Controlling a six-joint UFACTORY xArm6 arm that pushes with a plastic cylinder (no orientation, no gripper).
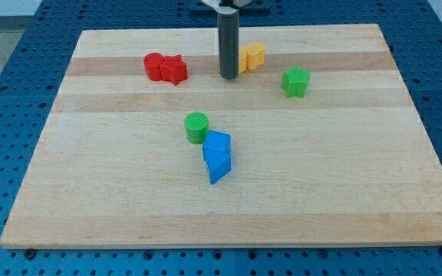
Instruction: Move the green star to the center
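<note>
The green star (296, 81) sits toward the view's upper right of the board (405, 192), well off from the middle, and nothing is touching it. To bring it to the centre it needs a shove down and toward the view's left, so the sensible approach, as I judge it, is to get round to the star's far side, at the view's upper right of it, and press from there in one steady line. A push through the star's middle should keep it from spinning off its points.

My tip (229, 77) stands to the view's left of the star, a clear gap between them, at about the same depth on the board. It is a bare rod with nothing to open or close, and it presses on no block that I can be sure of. Just beside it, on the view's right and slightly behind, is the yellow block (253, 55); whether they touch I cannot tell. Going straight across toward the star would risk dragging that yellow block along, so a detour looks wise.

Further to the tip's left lie two red blocks (166, 67) pressed together. Below the tip, nearer the board's middle, are the green cylinder (196, 126) and the blue blocks (217, 156), which crowd the spot the star is bound for.
</note>
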